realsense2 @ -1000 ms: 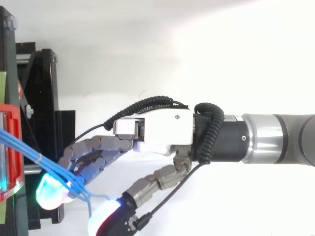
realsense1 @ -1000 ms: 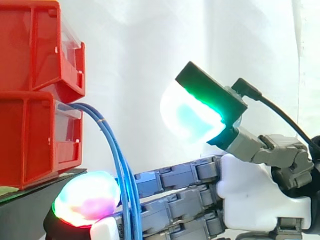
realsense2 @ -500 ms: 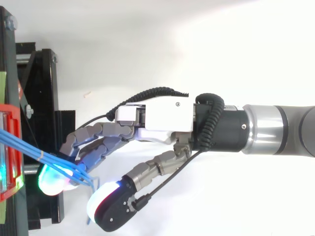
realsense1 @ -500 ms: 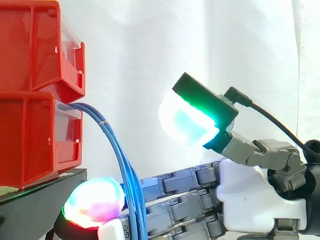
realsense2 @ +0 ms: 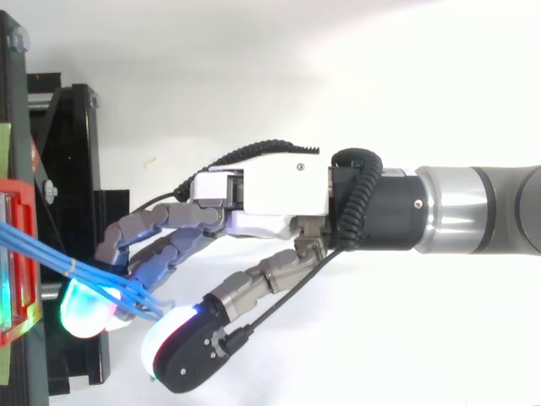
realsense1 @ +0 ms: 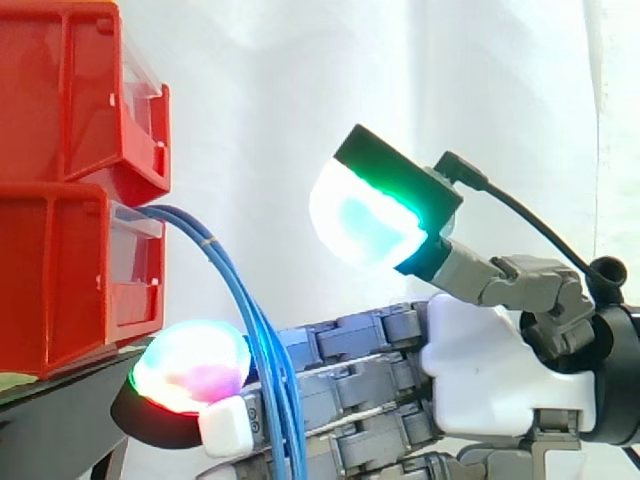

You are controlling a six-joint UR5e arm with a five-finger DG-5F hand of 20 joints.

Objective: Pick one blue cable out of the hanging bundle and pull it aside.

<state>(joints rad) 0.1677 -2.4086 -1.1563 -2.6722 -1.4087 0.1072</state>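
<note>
My hand: it comes in from the right and reaches level toward the bins

My fingers: nearly straight and close together, stretched to the left; the front pad glows green, pink and white just beside the stand's edge

My thumb: spread away from the fingers, its pad glowing white and cyan with a green rim; from the side it stands above the fingers and clear of the cables; from above it lies right next to the strands, and I cannot tell whether it touches them

Grip: open, with nothing pinched between thumb and fingers

Blue cables: the bundle leaves the front of the lower red bin, arches out and hangs down across my fingers, just behind the glowing front pad; I cannot tell whether one strand is parted from the rest

Upper red bin: stacked directly on the lower one at the left

Black stand: under the bins

White curtain: behind everything
</note>
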